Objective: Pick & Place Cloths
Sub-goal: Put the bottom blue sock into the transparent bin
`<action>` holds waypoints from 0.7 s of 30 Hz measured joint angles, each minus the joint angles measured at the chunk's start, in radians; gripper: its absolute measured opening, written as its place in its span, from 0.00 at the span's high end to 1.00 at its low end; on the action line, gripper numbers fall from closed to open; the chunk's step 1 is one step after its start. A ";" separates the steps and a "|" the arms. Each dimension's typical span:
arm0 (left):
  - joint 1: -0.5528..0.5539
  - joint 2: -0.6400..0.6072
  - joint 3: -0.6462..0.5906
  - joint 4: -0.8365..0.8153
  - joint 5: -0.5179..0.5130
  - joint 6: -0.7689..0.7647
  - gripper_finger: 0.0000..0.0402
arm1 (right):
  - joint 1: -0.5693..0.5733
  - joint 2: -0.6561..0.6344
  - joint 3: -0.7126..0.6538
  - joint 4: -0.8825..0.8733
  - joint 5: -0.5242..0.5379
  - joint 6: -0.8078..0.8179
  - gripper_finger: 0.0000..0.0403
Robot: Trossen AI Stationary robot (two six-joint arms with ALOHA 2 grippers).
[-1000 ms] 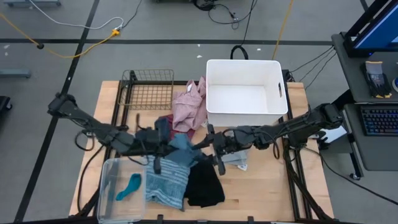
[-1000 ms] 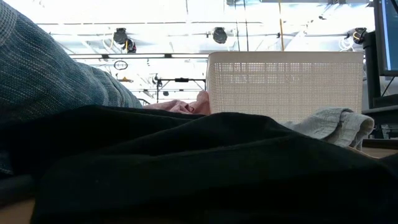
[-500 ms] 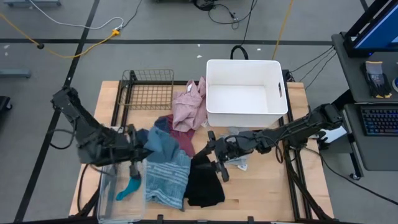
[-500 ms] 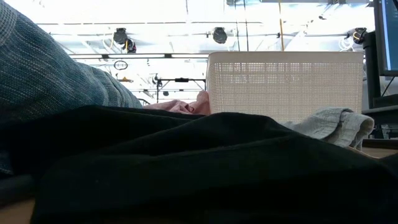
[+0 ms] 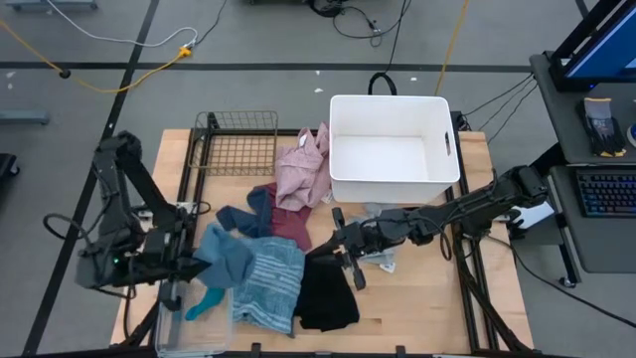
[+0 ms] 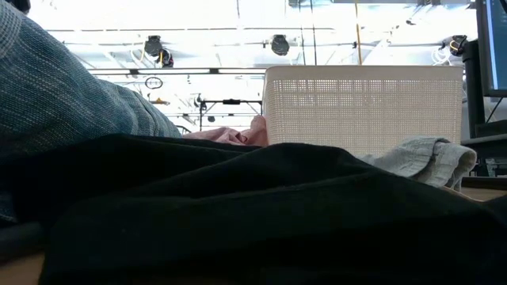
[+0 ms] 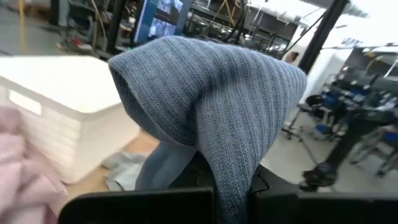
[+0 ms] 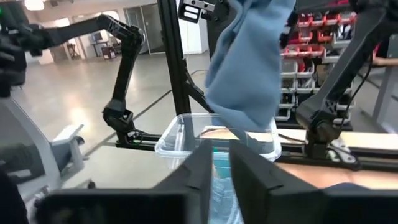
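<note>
High view: the left claw (image 5: 195, 261) is clamped on a grey-blue cloth (image 5: 227, 255), holding it up over the clear bin (image 5: 169, 318) at the bench's (image 5: 427, 308) left front corner. Striped cloth (image 5: 270, 290) and black cloth (image 5: 326, 293) lie flat alongside. Farther right, the right claw (image 5: 346, 261) hovers high, fingers slightly parted, empty, beside the white basket (image 5: 394, 149)

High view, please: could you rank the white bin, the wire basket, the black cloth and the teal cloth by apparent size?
1. White bin, clearly largest.
2. Wire basket.
3. Black cloth; close to the basket, and partly covered by the striped cloth, so this order is unsure.
4. Teal cloth, smallest.
</note>
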 joint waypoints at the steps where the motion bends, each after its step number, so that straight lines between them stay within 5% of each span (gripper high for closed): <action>1: -0.014 0.004 0.000 -0.001 -0.004 -0.019 0.99 | 0.000 -0.001 0.000 0.000 0.000 -0.014 0.97; 13: -0.100 0.019 0.000 -0.002 0.032 -0.163 0.99 | 0.006 -0.051 0.002 0.027 0.034 -0.056 1.00; 21: -0.019 0.019 0.000 -0.109 0.323 -0.251 0.99 | 0.008 -0.050 0.001 0.030 0.063 -0.021 1.00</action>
